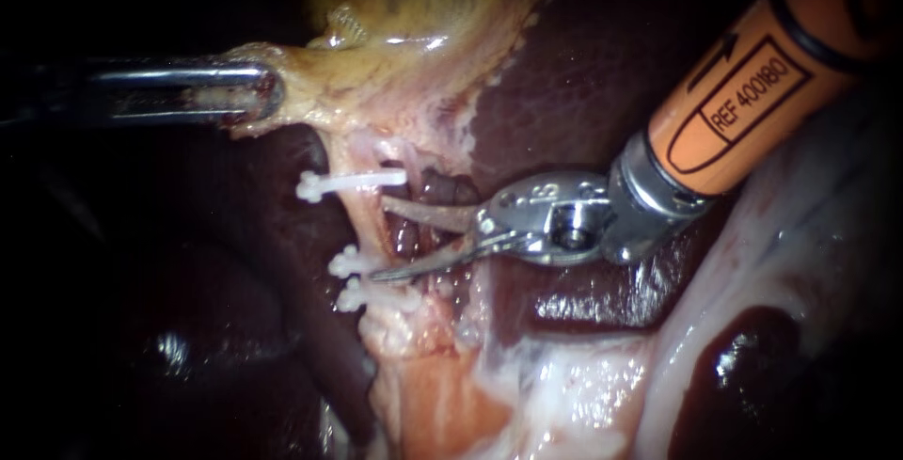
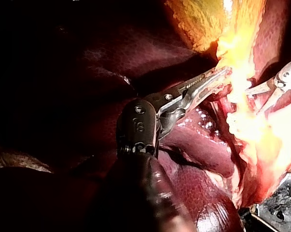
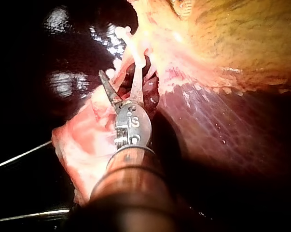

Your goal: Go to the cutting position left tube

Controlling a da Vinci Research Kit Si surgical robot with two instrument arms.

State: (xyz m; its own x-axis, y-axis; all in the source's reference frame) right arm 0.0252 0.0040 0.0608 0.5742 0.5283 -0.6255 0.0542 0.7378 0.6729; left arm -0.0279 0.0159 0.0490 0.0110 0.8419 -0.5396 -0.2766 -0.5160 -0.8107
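A pale tube [image 1: 362,220] runs down from the gallbladder [image 1: 423,18], toward the left of the dissected area. It carries one white clip [image 1: 350,182] above and two white clips [image 1: 356,261] close together below. My right instrument [image 1: 380,239] comes in from the upper right on an orange shaft. Its two blades are open, their tips reaching the tube's bare stretch between the upper and lower clips. In its wrist view the right instrument [image 3: 120,72] also shows spread blades beside the clips [image 3: 125,35]. My left instrument [image 1: 256,93] is shut on the gallbladder's lower edge and holds it to the left.
Dark red liver [image 1: 583,74] lies behind and right of the right instrument. A darker strand [image 1: 435,187] sits just behind the upper blade. Pale fatty tissue [image 1: 564,394] spreads below. In the left wrist view the left instrument [image 2: 210,82] grips bright yellow tissue.
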